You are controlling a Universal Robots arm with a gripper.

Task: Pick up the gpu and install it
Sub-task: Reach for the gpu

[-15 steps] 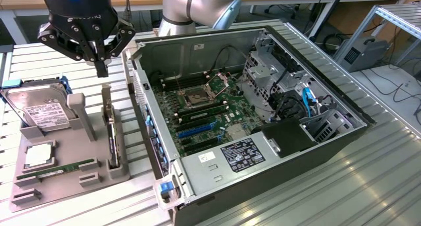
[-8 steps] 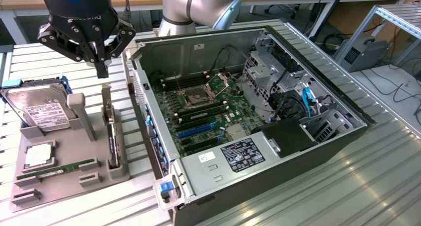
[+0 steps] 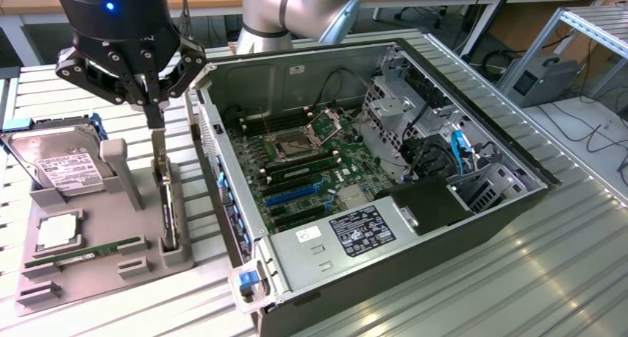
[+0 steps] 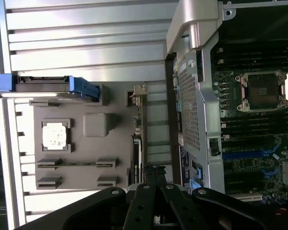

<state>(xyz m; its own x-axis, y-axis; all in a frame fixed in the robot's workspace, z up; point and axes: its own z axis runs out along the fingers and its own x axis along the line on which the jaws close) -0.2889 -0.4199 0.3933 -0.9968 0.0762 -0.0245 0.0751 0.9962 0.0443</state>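
Straight below the tool (image 3: 155, 122) the card (image 3: 169, 204) stands on edge in its gray holder (image 3: 98, 219), with short posts hemming it in at both ends. The air above the card is clear. On one side of the tool a tall gray block (image 3: 115, 171) rises near the card, and an upright hard drive (image 3: 61, 164) stands beyond it. On the tool's other side the computer case (image 3: 211, 153) wall stands just beside the holder, leaving a narrow strip of bare table (image 3: 471, 293). Past that wall there is open room above the motherboard (image 3: 314, 168). A metal drive cage (image 3: 393, 109), cables (image 3: 457, 149) and a black box (image 3: 437, 201) crowd the far part of the case.
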